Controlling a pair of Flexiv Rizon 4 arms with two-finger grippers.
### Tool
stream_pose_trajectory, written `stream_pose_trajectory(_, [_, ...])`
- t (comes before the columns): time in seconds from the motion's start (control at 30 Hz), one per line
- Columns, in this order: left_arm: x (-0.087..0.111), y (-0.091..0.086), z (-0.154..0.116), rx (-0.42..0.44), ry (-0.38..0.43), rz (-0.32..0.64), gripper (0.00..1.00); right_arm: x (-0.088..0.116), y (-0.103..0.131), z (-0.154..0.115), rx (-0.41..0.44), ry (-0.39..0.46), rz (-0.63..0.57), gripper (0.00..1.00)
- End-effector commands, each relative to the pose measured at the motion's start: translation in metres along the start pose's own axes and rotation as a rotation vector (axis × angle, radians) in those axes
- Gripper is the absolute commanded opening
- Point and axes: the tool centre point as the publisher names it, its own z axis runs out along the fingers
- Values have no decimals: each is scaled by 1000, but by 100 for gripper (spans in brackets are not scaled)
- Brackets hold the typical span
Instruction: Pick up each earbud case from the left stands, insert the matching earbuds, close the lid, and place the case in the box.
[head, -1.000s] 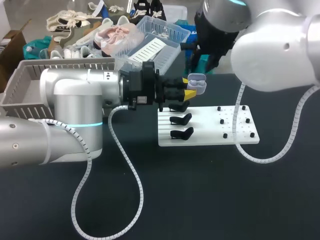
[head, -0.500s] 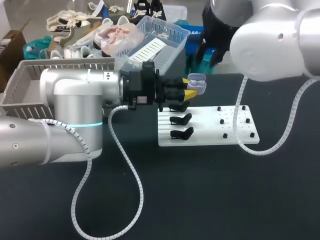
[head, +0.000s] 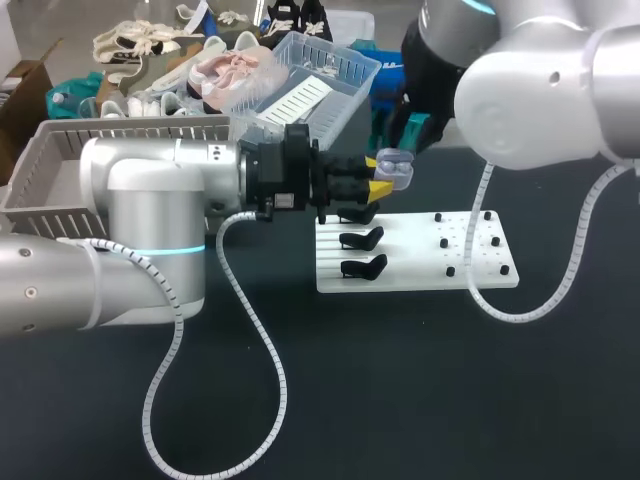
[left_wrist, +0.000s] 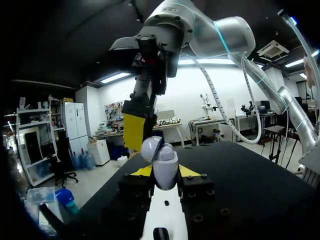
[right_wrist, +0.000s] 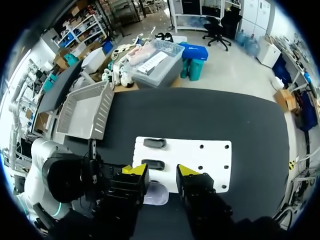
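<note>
Head view: the left gripper (head: 379, 175), at centre frame, is clamped on the pale earbud case (head: 396, 170), held in the air above the far edge of the white stand board (head: 420, 262). The case lid is tilted open. Three black stands (head: 363, 238) occupy the board's left half. The right gripper (head: 410, 133) hangs just above the case, upper centre. The grey box (head: 40, 160) lies at upper left on the black table (head: 400, 400).

Right wrist view: the right gripper's fingers (right_wrist: 136, 170) are spread apart, with the case (right_wrist: 156, 193) below them, nearer one finger.

Left wrist view: the case (left_wrist: 165, 165) sits between the left gripper's fingers (left_wrist: 188, 171).
</note>
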Motion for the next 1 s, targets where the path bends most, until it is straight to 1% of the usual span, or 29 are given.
stream_pose_trajectory(0.03, [0,1,0,-1,-2,0,0,11,2,-5,-2,-12,-5,35])
stream_pose_trajectory(0.27, [0,1,0,-1,-2,0,0,19,4,-13,-13,-31,-7,36])
stream_pose_trajectory(0.5, [0,1,0,-1,-2,0,0,23,9,-39,-27,-103,-34,36])
stream_pose_trajectory(0.6, [0,1,0,-1,-2,0,0,28,12,-51,-32,-136,-48,37])
stream_pose_trajectory(0.77, [0,1,0,-1,-2,0,0,44,11,-62,-44,-162,-49,37])
stream_pose_trajectory(1.0, [0,1,0,-1,-2,0,0,73,8,-58,-69,-166,-46,40])
